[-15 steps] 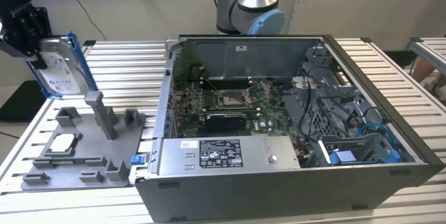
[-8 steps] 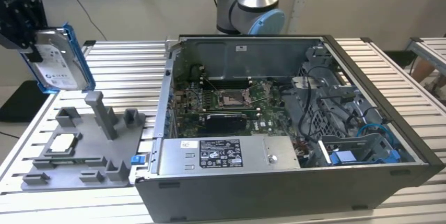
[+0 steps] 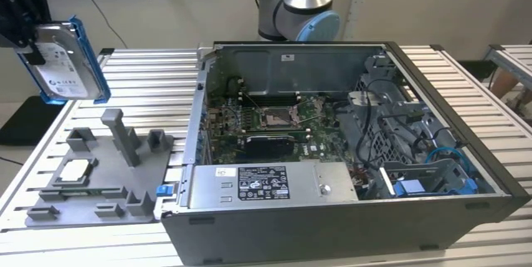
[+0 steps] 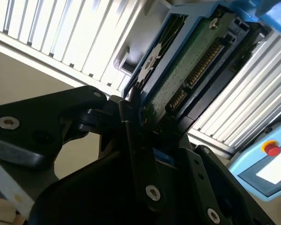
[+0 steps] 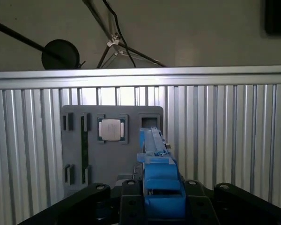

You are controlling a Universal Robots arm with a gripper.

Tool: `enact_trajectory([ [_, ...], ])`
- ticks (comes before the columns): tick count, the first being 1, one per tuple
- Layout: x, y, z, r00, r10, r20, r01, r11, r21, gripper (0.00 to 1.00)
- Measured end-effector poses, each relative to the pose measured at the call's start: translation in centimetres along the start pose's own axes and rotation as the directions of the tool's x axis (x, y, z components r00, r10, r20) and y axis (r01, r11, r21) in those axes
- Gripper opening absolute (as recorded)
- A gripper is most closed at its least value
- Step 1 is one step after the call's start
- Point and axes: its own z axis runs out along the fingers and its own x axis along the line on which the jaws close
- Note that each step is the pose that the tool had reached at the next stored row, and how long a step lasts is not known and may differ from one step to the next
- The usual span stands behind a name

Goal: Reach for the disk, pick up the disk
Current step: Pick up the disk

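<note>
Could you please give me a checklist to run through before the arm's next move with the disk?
1. Grip on the disk: ok, the gripper is shut on it in the second wrist view.
2. Disk clear of the grey fixture: ok, it hangs in the air at the exterior view's left, apart from the fixture.
3. Disk attitude: ok, held on edge, slightly tilted.
4. Silver chip in its fixture pocket: ok, lying flat.
5. Grip firm enough against slipping: cannot tell.

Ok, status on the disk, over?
Gripper shut on the disk. Disk in the air, on edge, clear of the grey fixture tray and the table. Nothing touching it.
</note>
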Motion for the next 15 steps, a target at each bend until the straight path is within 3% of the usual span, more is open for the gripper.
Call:
enact_trajectory([
  [8,0.04,-0.02,-2.84,1.0,0.0,-0.0015,0.0,1.0,0.0,0.0],
  [9,0.04,-0.01,-3.49,1.0,0.0,-0.0017,0.0,1.0,0.0001,0.0],
  [15,0.07,-0.02,-5.34,1.0,0.0,-0.0022,0.0,1.0,0.0001,0.0],
])
